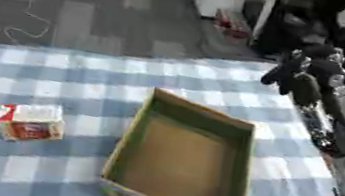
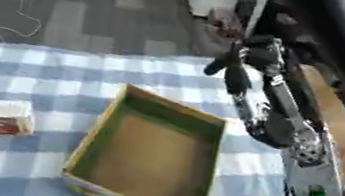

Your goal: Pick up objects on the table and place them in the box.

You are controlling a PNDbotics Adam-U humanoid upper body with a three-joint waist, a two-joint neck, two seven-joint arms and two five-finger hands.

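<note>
Red-and-white carton (image 1: 29,121): lies on the blue checked tablecloth (image 1: 82,74), well to the left of the box, apart from it. Cardboard box (image 1: 186,161): open, nothing inside, mid-table. My right hand (image 1: 302,67): raised over the table's far right edge, beyond the box, fingers curled, grasping nothing.

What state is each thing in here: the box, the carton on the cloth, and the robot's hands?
Box: open-topped, nothing visible inside, flat on the checked tablecloth.
Small red and white carton: on the cloth to the left of the box, apart from it, untouched.
Right hand: raised over the table's far right edge, fingers curled, holding nothing.
Left hand: not in view.
</note>
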